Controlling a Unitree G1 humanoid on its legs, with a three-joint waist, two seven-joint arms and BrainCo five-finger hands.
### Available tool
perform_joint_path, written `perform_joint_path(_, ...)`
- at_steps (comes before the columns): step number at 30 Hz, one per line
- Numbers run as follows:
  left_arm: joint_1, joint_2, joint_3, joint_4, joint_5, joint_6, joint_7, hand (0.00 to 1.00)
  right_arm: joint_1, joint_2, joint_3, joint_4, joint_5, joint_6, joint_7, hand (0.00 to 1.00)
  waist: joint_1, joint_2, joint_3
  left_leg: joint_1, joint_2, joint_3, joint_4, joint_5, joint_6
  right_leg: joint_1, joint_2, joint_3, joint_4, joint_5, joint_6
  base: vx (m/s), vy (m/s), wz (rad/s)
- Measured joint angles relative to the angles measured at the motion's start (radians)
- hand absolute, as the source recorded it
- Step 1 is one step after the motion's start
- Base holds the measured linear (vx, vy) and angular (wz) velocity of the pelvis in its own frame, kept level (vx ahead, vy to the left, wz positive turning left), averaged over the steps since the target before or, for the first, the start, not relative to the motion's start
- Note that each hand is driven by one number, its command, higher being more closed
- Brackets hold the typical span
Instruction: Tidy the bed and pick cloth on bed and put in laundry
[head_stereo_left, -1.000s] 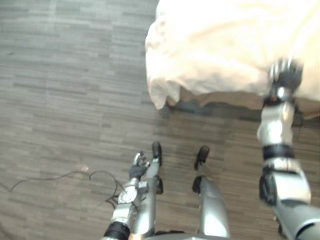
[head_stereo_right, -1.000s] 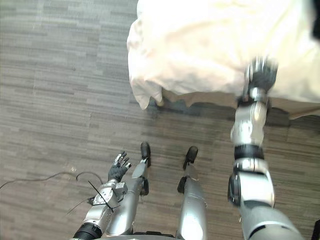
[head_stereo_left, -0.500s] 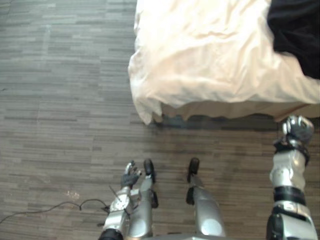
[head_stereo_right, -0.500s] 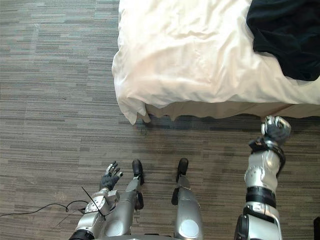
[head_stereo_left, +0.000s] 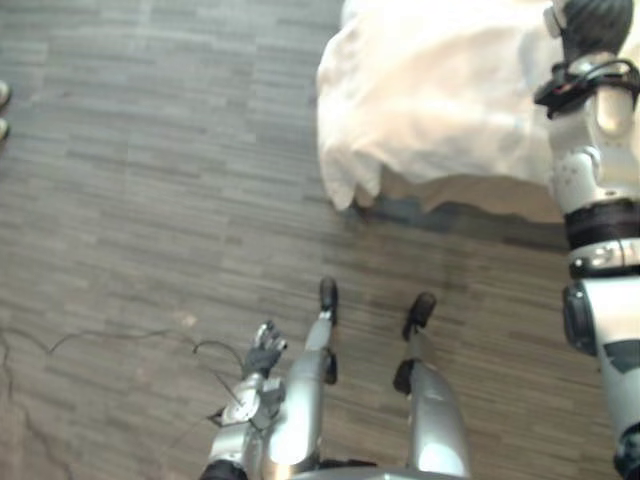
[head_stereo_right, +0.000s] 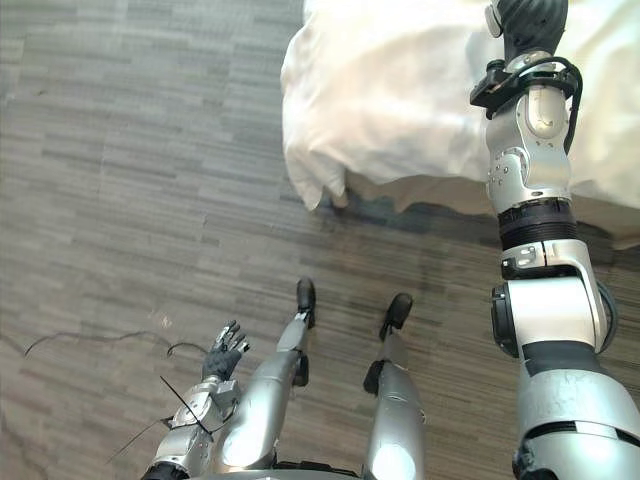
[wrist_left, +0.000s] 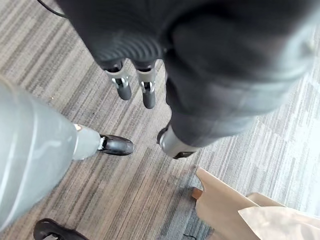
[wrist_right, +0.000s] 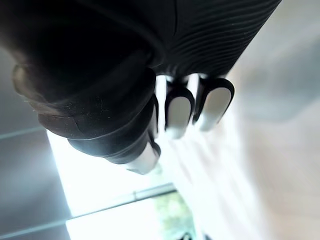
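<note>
Raised since half a second ago, the right hand (head_stereo_right: 528, 22) has gone higher over the sheet. The whole picture has swung as well, so the head camera has moved rather than the bed.

Nearest, the left hand (head_stereo_left: 262, 352) hangs low beside the body over the grey wood-plank floor (head_stereo_left: 150, 200). Its fingers (wrist_left: 122, 87) are straight and spread, the thumb (wrist_left: 172, 145) stands apart, and it holds nothing. Its wrist view looks down past those fingers at the floor and at a corner of the bed. There a tan bed base (wrist_left: 220, 210) shows under the hanging edge of the sheet.

Farther off stands the bed (head_stereo_left: 470, 195), its near left corner toward the robot. A cream-white rumpled sheet (head_stereo_right: 400, 90) covers it, drooping over that corner in a loose fold that reaches close to the floor.

Above the sheet, near the bed's front edge, the right arm reaches up and forward, the dark ribbed back of its hand at the top of the eye views. In its own wrist view the fingers (wrist_right: 215, 102) lie closed in a row, the thumb (wrist_right: 142, 160) beside them, with nothing between them. Pale sheet shows blurred past the tips, and I cannot tell whether they touch it.

Where the black cloth lies now I cannot tell; neither hand has it.
</note>
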Motion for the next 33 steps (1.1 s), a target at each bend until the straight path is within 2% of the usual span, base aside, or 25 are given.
perform_joint_path(1,-0.007,-0.001,-0.006,-0.003,-0.004,-0.003,0.000,0.00,0.000,0.000,0.004,0.003,0.000,-0.010,0.000,1.00,0.001,0.007,0.003,-0.010,-0.001,-0.005,0.000,0.002,0.002,-0.006,-0.001,-0.003,-0.002,0.002,0.000,-0.04,0.034,0.20)
perform_joint_path(2,-0.021,-0.003,-0.013,-0.003,-0.014,-0.008,-0.001,0.00,-0.007,0.000,-0.002,-0.011,0.000,-0.042,0.000,1.00,0.000,0.017,0.013,-0.026,-0.004,-0.012,0.000,0.006,0.001,-0.016,-0.002,-0.005,-0.006,0.006,0.000,-0.02,0.035,0.13)
perform_joint_path(5,-0.064,-0.003,-0.025,-0.005,-0.044,-0.021,-0.002,0.00,-0.039,0.000,-0.003,-0.025,-0.001,-0.072,0.013,1.00,-0.003,0.020,0.020,-0.079,-0.006,-0.011,0.000,0.007,-0.006,-0.069,-0.005,-0.003,-0.007,0.012,0.001,-0.05,0.067,0.02)
perform_joint_path(10,-0.094,-0.026,-0.011,-0.059,-0.070,-0.036,-0.002,0.00,-0.040,0.005,-0.007,-0.142,-0.052,-0.098,0.028,1.00,0.002,0.019,0.020,-0.157,0.013,0.016,-0.001,0.014,-0.017,-0.183,-0.005,0.015,0.043,-0.002,-0.010,-0.05,0.043,-0.15)
perform_joint_path(13,-0.103,-0.073,0.039,-0.081,-0.071,-0.039,0.000,0.00,-0.031,0.070,-0.023,-0.177,-0.080,-0.107,0.046,1.00,-0.007,0.018,0.017,-0.171,0.029,0.039,0.000,0.017,-0.021,-0.223,0.003,0.028,0.080,-0.014,-0.021,-0.01,0.038,-0.21)
perform_joint_path(15,-0.103,-0.104,0.069,-0.082,-0.071,-0.039,0.000,0.00,0.032,0.121,-0.027,-0.211,-0.085,-0.115,0.046,1.00,-0.008,0.010,-0.011,-0.173,0.039,0.054,0.000,0.018,-0.023,-0.239,0.009,0.035,0.099,-0.025,-0.024,0.03,0.025,-0.17)
perform_joint_path(17,-0.102,-0.120,0.111,-0.074,-0.071,-0.038,0.002,0.00,0.212,0.212,-0.025,-0.294,-0.124,-0.118,0.067,1.00,-0.011,-0.029,-0.060,-0.156,0.053,0.072,0.000,0.012,-0.032,-0.246,0.019,0.051,0.126,-0.046,-0.031,0.06,0.004,-0.22)
perform_joint_path(18,-0.102,-0.122,0.122,-0.071,-0.071,-0.038,0.002,0.00,0.263,0.237,-0.024,-0.312,-0.130,-0.118,0.076,1.00,-0.015,-0.038,-0.071,-0.149,0.055,0.075,0.000,0.012,-0.032,-0.245,0.020,0.053,0.137,-0.054,-0.033,0.07,0.005,-0.15)
perform_joint_path(19,-0.102,-0.124,0.138,-0.064,-0.070,-0.037,0.002,0.00,0.369,0.277,0.004,-0.327,-0.140,-0.107,0.095,1.00,-0.025,-0.049,-0.087,-0.130,0.058,0.074,0.000,0.012,-0.034,-0.234,0.020,0.053,0.156,-0.071,-0.034,0.06,0.011,0.00)
perform_joint_path(21,-0.103,-0.125,0.151,-0.045,-0.071,-0.037,0.002,0.00,0.585,0.348,0.116,-0.205,-0.148,0.014,0.126,1.00,-0.030,-0.057,-0.090,-0.079,0.063,0.067,0.000,-0.002,-0.052,-0.188,0.019,0.045,0.182,-0.104,-0.034,0.05,0.021,0.10)
perform_joint_path(22,-0.103,-0.125,0.153,-0.035,-0.071,-0.036,0.002,0.00,0.636,0.384,0.145,-0.137,-0.148,0.056,0.127,1.00,-0.029,-0.057,-0.090,-0.065,0.064,0.064,0.000,-0.005,-0.055,-0.175,0.018,0.040,0.189,-0.113,-0.034,0.07,0.020,0.17)
perform_joint_path(23,-0.102,-0.125,0.165,-0.011,-0.072,-0.030,0.002,0.00,0.783,0.478,0.205,-0.010,-0.148,0.138,0.131,1.00,-0.024,-0.058,-0.089,-0.037,0.067,0.054,0.000,-0.011,-0.062,-0.146,0.017,0.026,0.204,-0.134,-0.033,0.07,0.010,0.21)
perform_joint_path(25,-0.103,-0.126,0.193,0.013,-0.072,-0.016,0.004,0.00,0.920,0.563,0.267,0.038,-0.144,0.200,0.159,1.00,-0.034,-0.064,-0.086,-0.002,0.070,0.041,0.000,-0.010,-0.061,-0.112,0.016,0.012,0.226,-0.156,-0.031,0.08,-0.002,0.21)
perform_joint_path(26,-0.103,-0.126,0.203,0.025,-0.071,-0.010,0.004,0.00,0.955,0.597,0.273,0.038,-0.143,0.206,0.175,1.00,-0.036,-0.072,-0.082,0.028,0.071,0.041,0.000,-0.013,-0.062,-0.086,0.014,0.012,0.236,-0.166,-0.032,0.07,-0.024,0.10)
perform_joint_path(27,-0.103,-0.121,0.211,0.048,-0.066,-0.004,0.004,0.00,0.968,0.619,0.273,0.036,-0.133,0.203,0.191,0.00,-0.038,-0.083,-0.076,0.083,0.071,0.042,0.000,-0.023,-0.061,-0.033,0.015,0.014,0.238,-0.177,-0.028,0.04,-0.031,-0.01)
perform_joint_path(29,-0.097,-0.111,0.210,0.077,-0.057,0.003,0.001,0.00,0.975,0.621,0.239,0.020,-0.116,0.183,0.208,0.00,-0.046,-0.097,-0.078,0.150,0.070,0.043,0.000,-0.035,-0.062,0.039,0.018,0.016,0.222,-0.182,-0.022,0.01,-0.036,-0.02)
perform_joint_path(30,-0.085,-0.096,0.207,0.107,-0.033,0.004,0.001,0.00,0.973,0.621,0.186,0.018,-0.115,0.161,0.217,0.00,-0.062,-0.120,-0.091,0.190,0.067,0.043,0.000,-0.054,-0.065,0.088,0.022,0.017,0.197,-0.187,-0.020,0.01,-0.023,-0.05)
perform_joint_path(32,-0.071,-0.065,0.204,0.146,-0.012,0.012,0.000,0.00,0.978,0.619,0.119,0.024,-0.116,0.151,0.216,0.00,-0.072,-0.153,-0.113,0.213,0.064,0.048,0.000,-0.063,-0.062,0.116,0.028,0.022,0.175,-0.180,-0.011,0.03,-0.006,-0.07)
perform_joint_path(33,-0.067,-0.032,0.194,0.193,0.018,0.032,0.001,0.00,0.997,0.616,0.037,0.046,-0.133,0.146,0.207,0.00,-0.088,-0.177,-0.127,0.242,0.063,0.047,0.000,-0.071,-0.056,0.157,0.031,0.022,0.151,-0.172,-0.006,0.04,-0.004,-0.01)
